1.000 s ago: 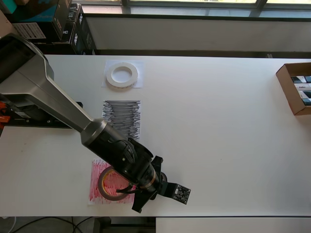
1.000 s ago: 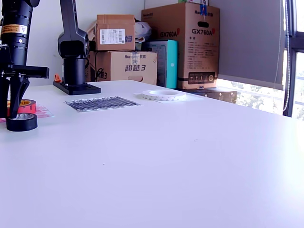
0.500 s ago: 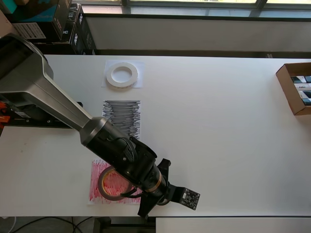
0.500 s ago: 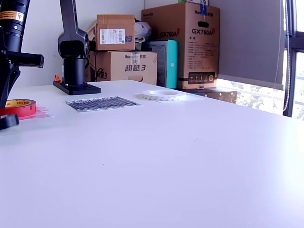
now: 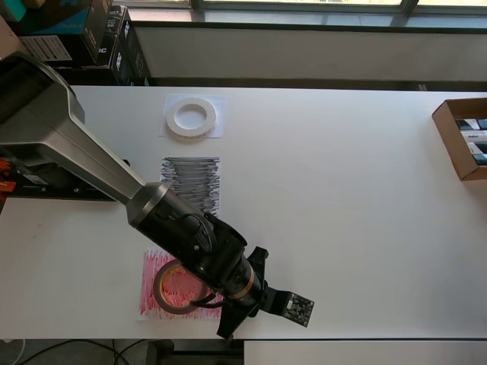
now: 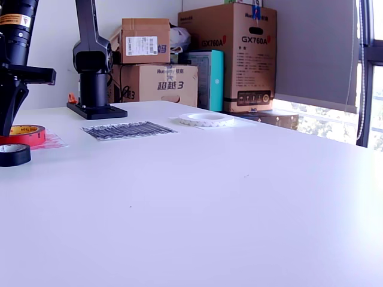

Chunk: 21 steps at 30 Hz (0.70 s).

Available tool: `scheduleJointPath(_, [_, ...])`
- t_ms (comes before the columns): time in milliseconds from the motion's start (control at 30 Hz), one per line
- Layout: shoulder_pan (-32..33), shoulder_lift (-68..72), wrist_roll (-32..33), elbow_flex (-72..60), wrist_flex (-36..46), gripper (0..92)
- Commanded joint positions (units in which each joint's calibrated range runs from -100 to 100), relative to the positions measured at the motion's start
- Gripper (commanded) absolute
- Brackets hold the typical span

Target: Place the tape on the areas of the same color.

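All three rolls lie flat with their holes facing up: the white roll (image 5: 191,118) sits on the white sheet (image 5: 217,129), the red roll (image 5: 169,287) on the red sheet (image 5: 151,300), and the black roll (image 6: 14,155) on the bare table (image 5: 342,213) just past the red sheet, while the black sheet (image 5: 191,182) has nothing on it. The gripper (image 5: 242,319) hangs right over the black roll near the table's front edge, but it hasn't got hold of the roll, and I honestly can't tell how wide it's spread. At the overhead view's right there's a cardboard box (image 5: 449,133) with a few small packs inside.
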Motion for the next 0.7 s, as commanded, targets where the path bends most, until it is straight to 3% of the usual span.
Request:
scheduleJointPath(0, [-0.03, 0.60, -0.49, -0.19, -0.29, 36.7])
scheduleJointPath(100, [1.24, 0.60, -0.24, -0.19, -0.37, 42.3])
scheduleJointPath(667, [3.60, 2.38, 0.25, 0.62, -0.63, 42.5])
